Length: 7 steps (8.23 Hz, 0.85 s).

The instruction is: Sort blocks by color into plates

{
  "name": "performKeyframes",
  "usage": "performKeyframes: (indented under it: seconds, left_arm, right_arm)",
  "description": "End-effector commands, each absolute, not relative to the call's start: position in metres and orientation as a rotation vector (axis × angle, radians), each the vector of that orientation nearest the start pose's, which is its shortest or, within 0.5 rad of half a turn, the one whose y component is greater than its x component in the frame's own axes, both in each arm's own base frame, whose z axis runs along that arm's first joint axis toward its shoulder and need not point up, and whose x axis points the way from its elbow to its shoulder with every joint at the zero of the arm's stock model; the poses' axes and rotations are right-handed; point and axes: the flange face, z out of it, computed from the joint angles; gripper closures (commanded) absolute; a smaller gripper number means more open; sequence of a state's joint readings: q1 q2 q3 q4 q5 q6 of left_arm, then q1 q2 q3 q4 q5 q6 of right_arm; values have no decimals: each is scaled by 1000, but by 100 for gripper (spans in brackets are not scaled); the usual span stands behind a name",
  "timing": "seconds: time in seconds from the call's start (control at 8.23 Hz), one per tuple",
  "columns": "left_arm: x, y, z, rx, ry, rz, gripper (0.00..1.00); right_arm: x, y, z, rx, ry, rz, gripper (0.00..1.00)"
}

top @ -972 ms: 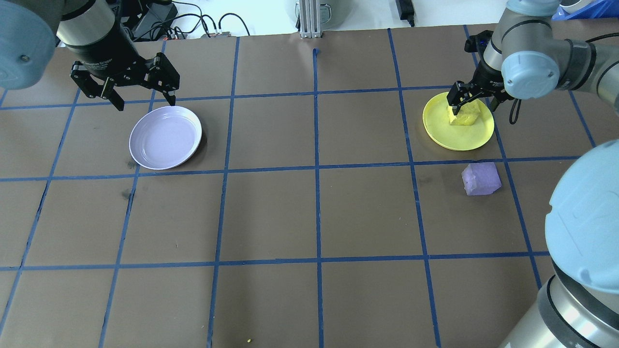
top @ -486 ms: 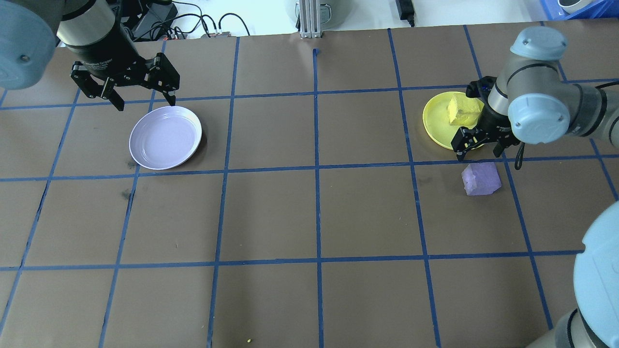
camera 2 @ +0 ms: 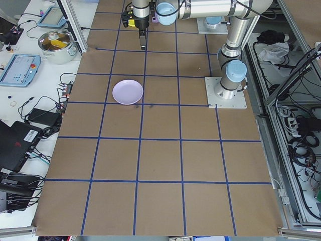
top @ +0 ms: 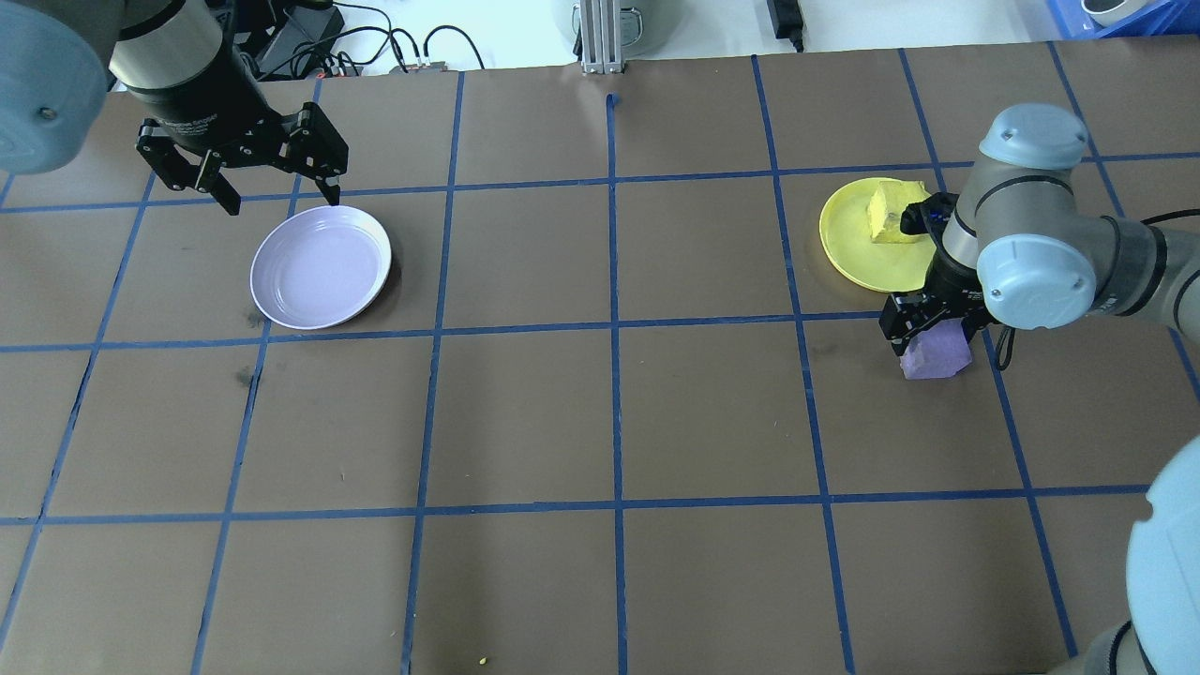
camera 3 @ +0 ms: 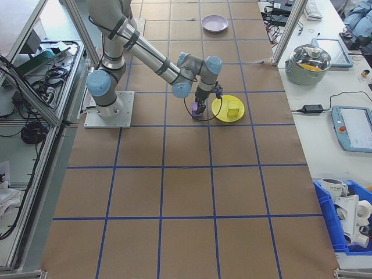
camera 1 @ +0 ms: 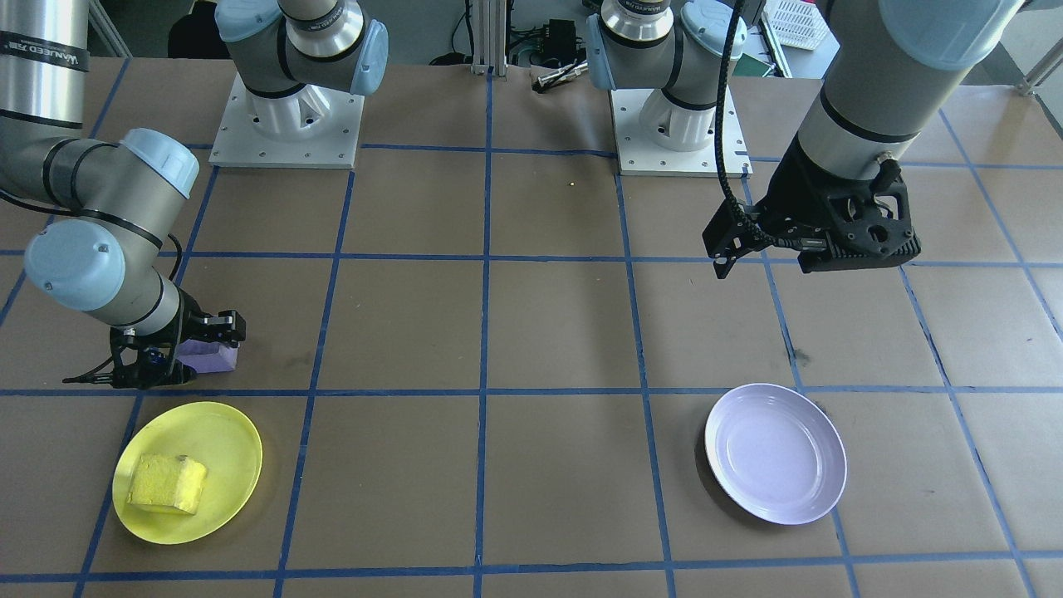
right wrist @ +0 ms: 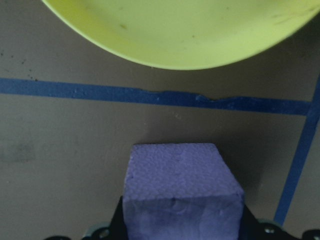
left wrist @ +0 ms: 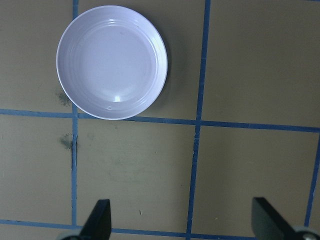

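Here, nearest the robot, the purple block (top: 933, 352) sits on the counter (top: 600, 422) just short of the yellow plate (top: 858, 239), a blue tape line (right wrist: 150, 95) between them. The right hand (top: 930, 323) is down over it and covers its upper part in the overhead view. The right wrist view shows the block (right wrist: 182, 192) between the fingers, which are cut off at the bottom edge, so I cannot tell whether they press on it. The front-facing view shows only a sliver of the block (camera 1: 212, 355) behind the hand (camera 1: 158, 365).

Farther on, the yellow block (top: 889, 214) lies in the yellow plate, partly hidden by the right arm overhead; the front-facing view shows it whole (camera 1: 166, 484).

On the far left side, the left hand (top: 277, 183) hangs spread open above the counter, beside the lavender plate (top: 321, 267), which holds nothing.
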<state>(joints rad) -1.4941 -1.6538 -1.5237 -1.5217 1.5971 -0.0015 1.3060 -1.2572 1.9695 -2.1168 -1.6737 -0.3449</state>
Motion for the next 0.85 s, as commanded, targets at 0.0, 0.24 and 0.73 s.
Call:
performKeyframes:
  seconds: [0.0,0.24,0.73]
  left_arm:
    - [-90,-537,474,-122,3113,-20,0]
    - [-90,-537,474,-122,3113,-20,0]
    - [-90,-537,473,-122,3113,-18,0]
  right_arm:
    - [-7,-520,209,-66,3178,275,87]
    - [59,-512,235,46,3118,178,85]
    - [275,-469,238,-131,3134,32,84]
